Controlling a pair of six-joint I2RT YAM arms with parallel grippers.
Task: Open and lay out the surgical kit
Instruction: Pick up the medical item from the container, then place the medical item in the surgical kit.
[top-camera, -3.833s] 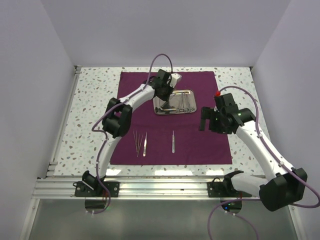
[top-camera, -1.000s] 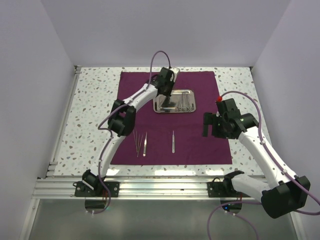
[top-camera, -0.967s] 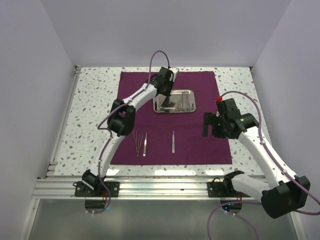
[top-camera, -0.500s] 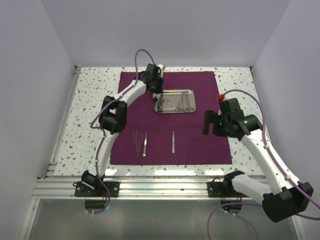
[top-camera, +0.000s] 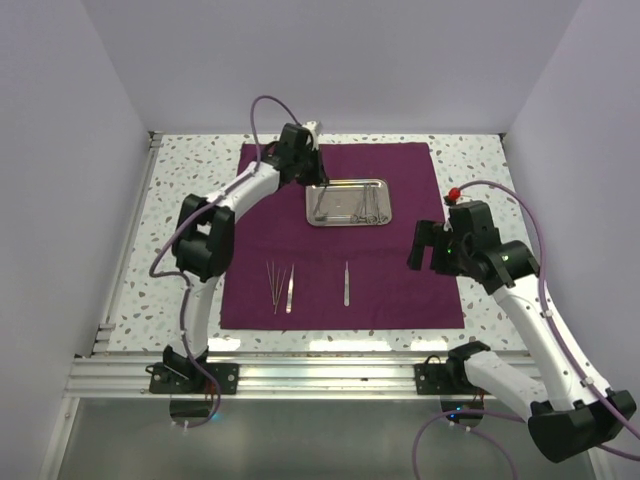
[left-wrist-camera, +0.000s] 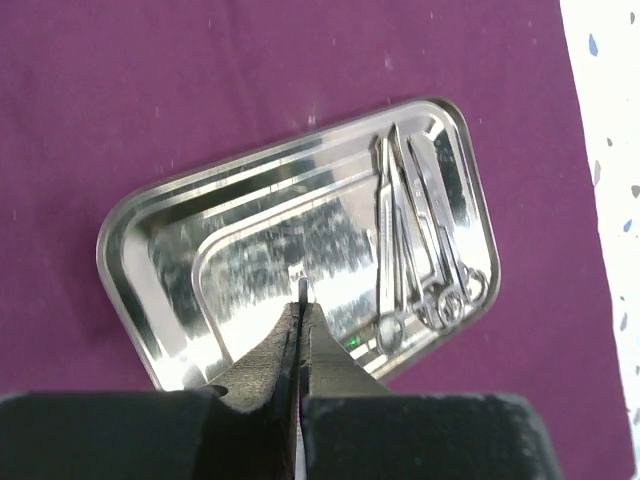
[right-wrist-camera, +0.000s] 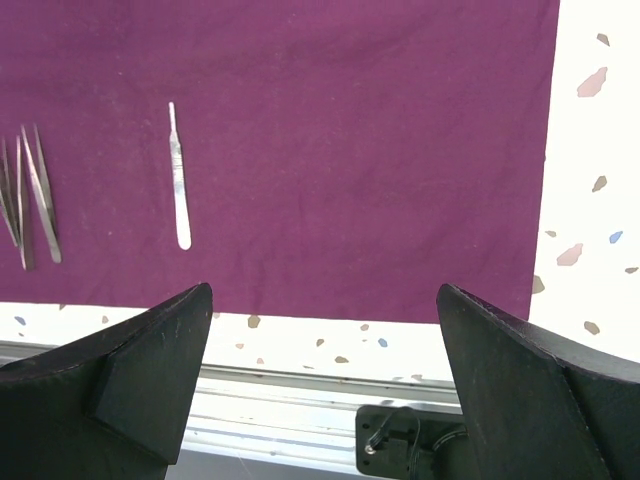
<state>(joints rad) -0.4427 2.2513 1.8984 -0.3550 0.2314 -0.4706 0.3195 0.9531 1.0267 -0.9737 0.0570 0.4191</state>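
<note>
Over the tray's left end, my left gripper has just pulled back and up, pressed together; I cannot tell whether it pinches anything. Instruments still lie at the tray's right end, so unloading onto the cloth isn't done. Right gripper hangs spread over the cloth's near right.

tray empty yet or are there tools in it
Not empty: the left wrist view shows the tray with ringed instruments bunched along its right side; the rest is bare.
</note>
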